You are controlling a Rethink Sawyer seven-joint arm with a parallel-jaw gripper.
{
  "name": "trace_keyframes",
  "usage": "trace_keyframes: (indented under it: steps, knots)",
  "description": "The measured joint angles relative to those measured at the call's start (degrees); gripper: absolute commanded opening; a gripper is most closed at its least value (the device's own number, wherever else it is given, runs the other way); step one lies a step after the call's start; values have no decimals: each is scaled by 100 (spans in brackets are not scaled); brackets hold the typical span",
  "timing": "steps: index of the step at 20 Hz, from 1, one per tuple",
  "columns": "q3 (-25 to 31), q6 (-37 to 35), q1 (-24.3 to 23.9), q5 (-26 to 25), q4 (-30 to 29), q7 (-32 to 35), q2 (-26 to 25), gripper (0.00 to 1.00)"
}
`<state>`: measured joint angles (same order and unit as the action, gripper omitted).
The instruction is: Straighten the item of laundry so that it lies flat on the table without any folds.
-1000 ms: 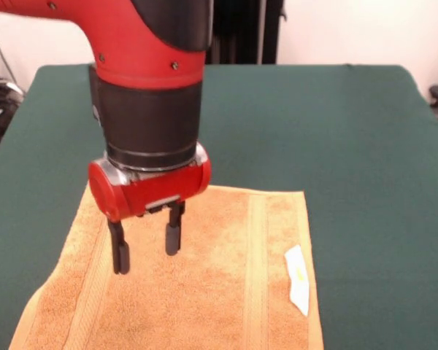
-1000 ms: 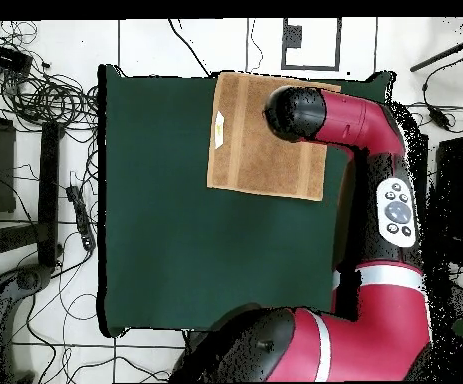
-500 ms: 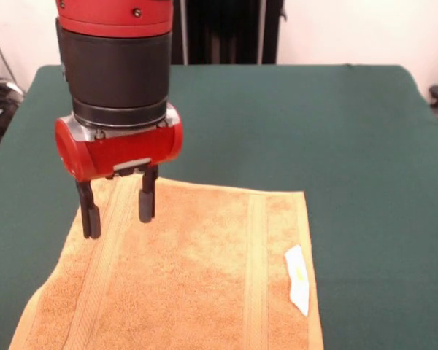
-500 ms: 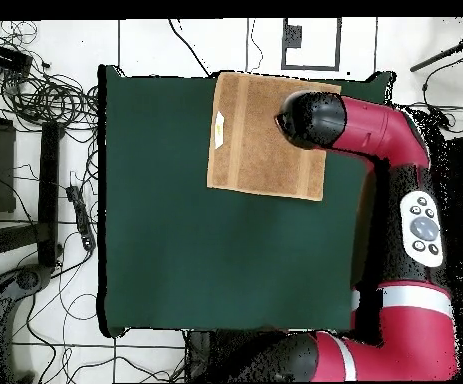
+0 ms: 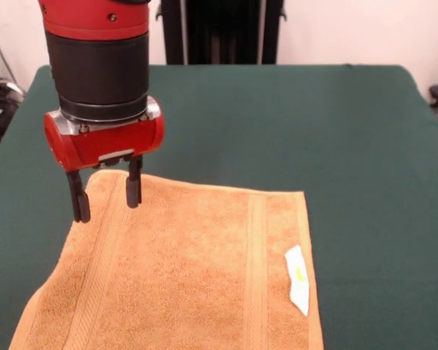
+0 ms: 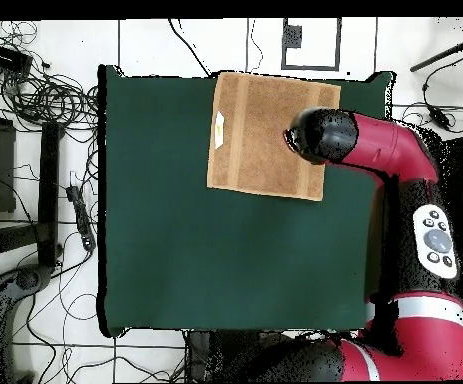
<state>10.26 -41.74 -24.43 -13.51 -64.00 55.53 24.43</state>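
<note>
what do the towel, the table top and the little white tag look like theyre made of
The towel looks like terry cloth: a golden-orange, nubby, matte pile with flatter woven bands running across it. The table top seems covered in a dark green felt-like fabric, matte and even, with no shine. The white tag looks like a thin, smooth fabric or paper label; which one can't be told.

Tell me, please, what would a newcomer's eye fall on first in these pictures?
First, the big red and black arm, whose open gripper hangs over the far left corner of the golden-orange towel in the front view. Next, the towel itself, spread flat on the dark green table at its near edge, with a small white care tag near its right side.
</note>
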Motion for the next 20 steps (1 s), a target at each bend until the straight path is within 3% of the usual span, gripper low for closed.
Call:
trace_keyframes:
  steps: [9,20]
  knots:
    - [1,337,-161,-39,-403,0,-13,100]
    - [1,541,-178,-133,-482,0,-84,100]
